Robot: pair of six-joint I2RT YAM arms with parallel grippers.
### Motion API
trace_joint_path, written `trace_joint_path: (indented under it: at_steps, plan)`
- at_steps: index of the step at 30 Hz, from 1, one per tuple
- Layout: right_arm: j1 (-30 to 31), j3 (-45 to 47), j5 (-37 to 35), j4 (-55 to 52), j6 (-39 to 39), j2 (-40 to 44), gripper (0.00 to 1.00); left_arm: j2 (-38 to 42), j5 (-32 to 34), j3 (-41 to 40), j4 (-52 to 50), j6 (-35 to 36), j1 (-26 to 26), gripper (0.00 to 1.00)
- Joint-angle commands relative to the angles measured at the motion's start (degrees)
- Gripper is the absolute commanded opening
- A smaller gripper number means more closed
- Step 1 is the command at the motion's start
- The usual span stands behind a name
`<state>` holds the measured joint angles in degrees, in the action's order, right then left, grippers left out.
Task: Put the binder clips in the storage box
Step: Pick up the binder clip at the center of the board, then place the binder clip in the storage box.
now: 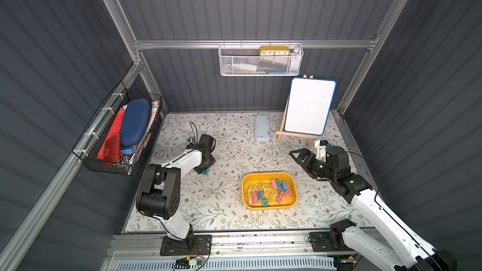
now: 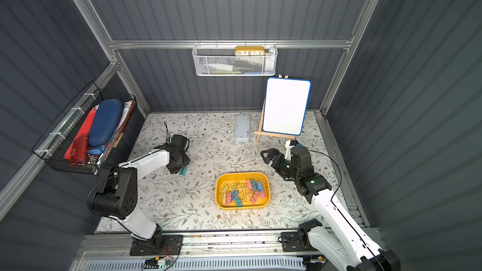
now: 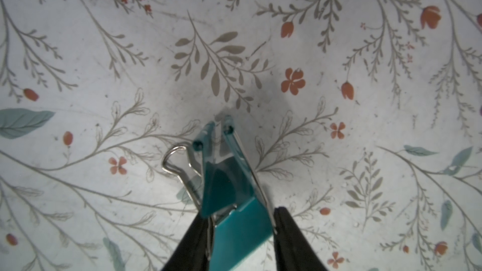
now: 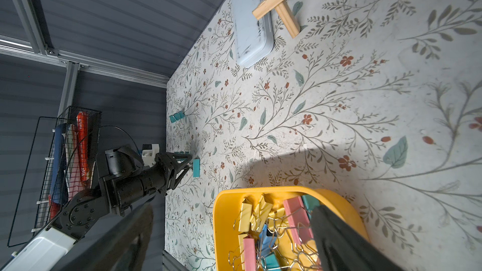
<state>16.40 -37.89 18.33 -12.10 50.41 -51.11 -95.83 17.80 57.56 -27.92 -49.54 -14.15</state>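
The yellow storage box (image 1: 268,174) (image 2: 242,174) (image 4: 221,217) sits front centre on the floral mat. It holds several pink, yellow, blue and teal binder clips (image 1: 271,191) (image 2: 245,191) (image 4: 273,230). My left gripper (image 3: 240,215) (image 1: 204,170) is down at the mat, left of the box. Its fingers press both sides of a teal binder clip (image 3: 229,194) (image 1: 206,172) (image 2: 184,170) (image 4: 196,168). Another teal clip (image 4: 177,117) (image 1: 191,140) lies further back by the left arm. My right gripper (image 1: 294,155) (image 2: 266,155) (image 4: 232,208) hangs open and empty, back right of the box.
A flat grey lidded case (image 1: 261,127) lies at the back. Beside it a whiteboard stands on a wooden easel (image 1: 309,106), just behind the right gripper. A black wire basket (image 1: 122,134) hangs on the left wall. A white mesh basket (image 1: 260,59) hangs on the back wall.
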Motion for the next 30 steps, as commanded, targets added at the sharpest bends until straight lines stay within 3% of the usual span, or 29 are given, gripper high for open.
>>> trace_joint_path:
  at_steps: [1,6,9,14,20,26,30]
  plan:
    - [0.14,-0.78,-0.38,-1.09,-0.64,0.39,0.99,3.61,-1.18,3.12,-2.17,0.96,0.44,0.37]
    - [-0.01,-0.2,-1.57,-0.35,0.34,0.22,0.99,7.95,-5.65,6.45,-3.8,3.75,-0.06,0.37]
    - [-1.52,0.33,-1.52,0.39,0.84,-0.19,0.99,10.74,-10.82,7.79,-2.5,4.13,-3.17,0.37]
    - [-7.85,-0.1,2.35,1.05,1.98,-2.45,0.99,10.82,-12.96,13.1,-5.32,1.13,-17.99,0.37]
    - [-10.97,-0.87,2.77,0.51,0.89,-2.53,0.99,3.55,-15.39,18.27,-8.73,-3.48,-38.9,0.37]
    - [-11.28,-0.04,3.11,0.6,1.32,-2.33,0.99,-1.13,-19.36,19.28,-8.17,-3.67,-49.92,0.37]
    - [-11.26,0.63,3.53,1.1,1.96,-2.24,0.99,-5.84,-19.74,19.95,-7.7,-1.91,-53.0,0.37]
